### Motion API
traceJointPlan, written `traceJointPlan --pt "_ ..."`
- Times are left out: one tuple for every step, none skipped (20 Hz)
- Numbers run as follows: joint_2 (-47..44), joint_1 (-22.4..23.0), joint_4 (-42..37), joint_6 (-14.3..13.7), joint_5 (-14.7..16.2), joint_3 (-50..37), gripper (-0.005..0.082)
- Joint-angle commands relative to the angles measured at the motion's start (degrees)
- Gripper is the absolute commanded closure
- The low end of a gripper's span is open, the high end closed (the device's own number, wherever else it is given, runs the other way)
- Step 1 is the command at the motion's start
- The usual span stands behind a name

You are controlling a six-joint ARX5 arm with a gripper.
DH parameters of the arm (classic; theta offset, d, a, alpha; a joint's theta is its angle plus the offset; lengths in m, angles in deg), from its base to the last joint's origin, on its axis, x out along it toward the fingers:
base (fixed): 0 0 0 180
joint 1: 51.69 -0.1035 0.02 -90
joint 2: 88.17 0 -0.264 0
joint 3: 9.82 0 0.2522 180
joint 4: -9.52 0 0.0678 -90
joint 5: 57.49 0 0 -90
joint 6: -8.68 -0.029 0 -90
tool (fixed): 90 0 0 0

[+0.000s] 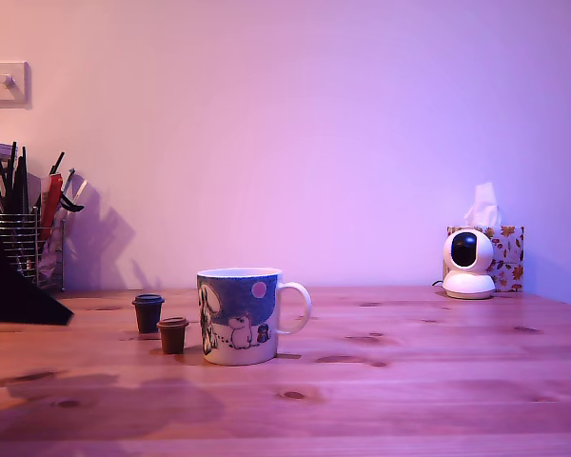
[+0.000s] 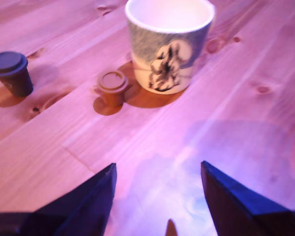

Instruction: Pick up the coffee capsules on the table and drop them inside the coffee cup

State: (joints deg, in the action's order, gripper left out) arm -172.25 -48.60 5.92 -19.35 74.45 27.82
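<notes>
The white coffee cup (image 1: pixel 240 316) (image 2: pixel 169 44) with blue-grey cartoon art stands upright on the wooden table (image 1: pixel 409 381) (image 2: pixel 246 128), its handle toward the exterior view's right; it looks empty in the wrist view. Both coffee capsules stand upright on the exterior view's left of it: the brown one (image 1: pixel 172 334) (image 2: pixel 112 87) close to the cup, the dark one (image 1: pixel 147 312) (image 2: pixel 11 73) farther off. My gripper (image 2: pixel 157 172) hovers open above bare wood, short of the brown capsule and the cup, holding nothing. Only its two dark fingers show in the wrist view.
A wire pen holder (image 1: pixel 24 243) full of pens stands at the back on the exterior view's left, my dark gripper (image 1: pixel 14 290) before it. A white round camera (image 1: pixel 468 265) and a tissue box (image 1: pixel 500 252) stand at the back right. The wall carries a switch (image 1: pixel 4 84).
</notes>
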Motion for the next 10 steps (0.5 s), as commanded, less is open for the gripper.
traceJointPlan --pt "-3.06 0.81 -3.54 0.68 0.11 0.13 0.0272" --pt "-4.63 1.18 -5.42 0.68 0.11 0.13 0.0272" --pt "-5.99 1.6 -7.21 0.7 0.11 0.13 0.0272" --pt "-7.32 2.05 -9.49 1.22 0.11 0.15 0.0272" --pt "-8.57 2.4 -11.58 1.73 0.09 0.15 0.0272" --pt "-9.81 2.64 -13.55 1.97 0.07 0.15 0.0272" --pt "-11.08 2.78 -15.63 2.6 0.07 0.15 0.0272" --pt "-12.48 2.95 -17.88 3.08 0.07 0.15 0.0272" --pt "-13.99 2.97 -20.15 3.58 0.07 0.17 0.0272" --pt "-15.54 3.02 -22.27 5.16 0.09 0.26 0.0272"
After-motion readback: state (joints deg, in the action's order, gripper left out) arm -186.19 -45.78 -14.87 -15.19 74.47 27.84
